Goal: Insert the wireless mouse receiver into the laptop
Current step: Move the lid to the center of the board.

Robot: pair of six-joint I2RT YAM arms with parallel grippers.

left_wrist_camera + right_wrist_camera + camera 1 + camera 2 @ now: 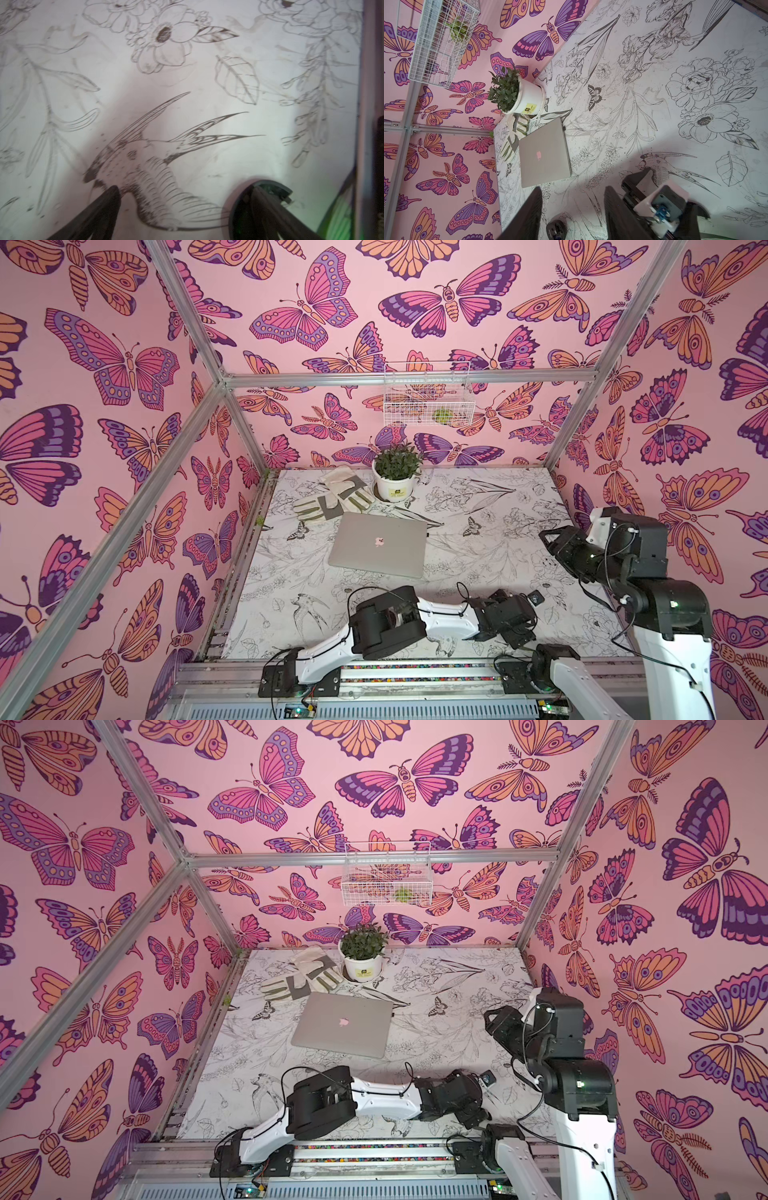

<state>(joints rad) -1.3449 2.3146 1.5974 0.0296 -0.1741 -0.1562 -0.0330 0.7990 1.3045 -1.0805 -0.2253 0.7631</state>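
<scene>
Worktop [478,506] printed with line-drawn flowers and birds, enclosed by pink butterfly walls [124,364], closed silver laptop [380,543] laid flat at centre, tiny black wireless mouse receiver [427,534] apparently seated in its right edge, left gripper [185,189] fingers spread apart, right gripper [573,207] fingers apart, empty

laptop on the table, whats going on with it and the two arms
The laptop lies closed on the table. A tiny black nub at its side edge looks like the wireless mouse receiver, seemingly plugged in. Neither arm holds anything: the left gripper is open low over the table beside the mouse's loose cover, and the right gripper hangs raised, open and empty, off to the side.
</scene>
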